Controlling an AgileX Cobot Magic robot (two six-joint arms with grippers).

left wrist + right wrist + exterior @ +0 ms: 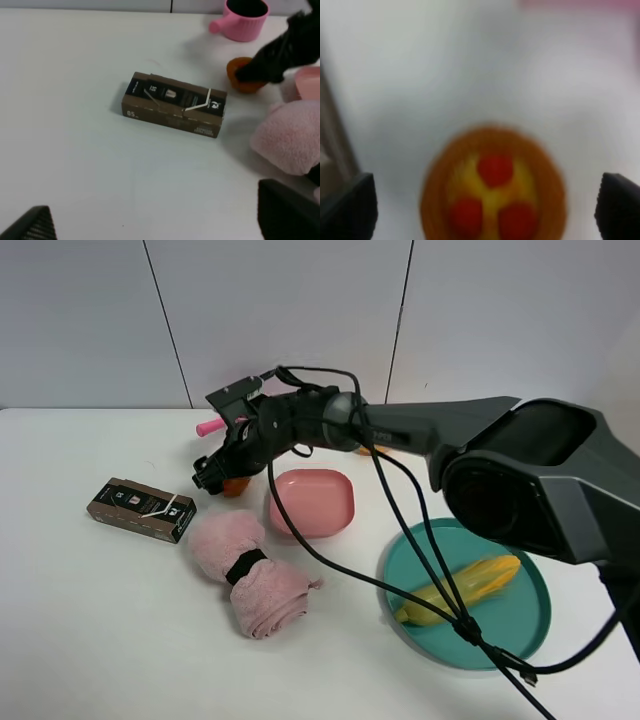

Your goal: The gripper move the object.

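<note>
1. The right gripper (485, 207) is positioned over the tart (492, 182) with its jaws spread wide, one on each side. Nothing is gripped. The view is blurred, so contact cannot be confirmed.
2. The tart is located on the table (90, 640), just left of the plate (312, 502), nearer than the cup (242, 20) and farther than the towel (245, 565).
3. The left gripper (157, 212) is seen open and empty, well apart from the tart.
4. Risk: if the jaws are closed off-centre, the round crust may be squeezed out sideways and pushed toward the plate rim or the cup.
5. Risk: if too little lift is given, the tart may be caught on the plate rim or the towel during travel.
6. Risk: the cables (462, 625) trail past the plate and over the dish (520, 625), and may be dragged across both on a long move.
7. Open room: bare table is available to the left and near-left, around the box (140, 508). The right side is crowded.
</note>
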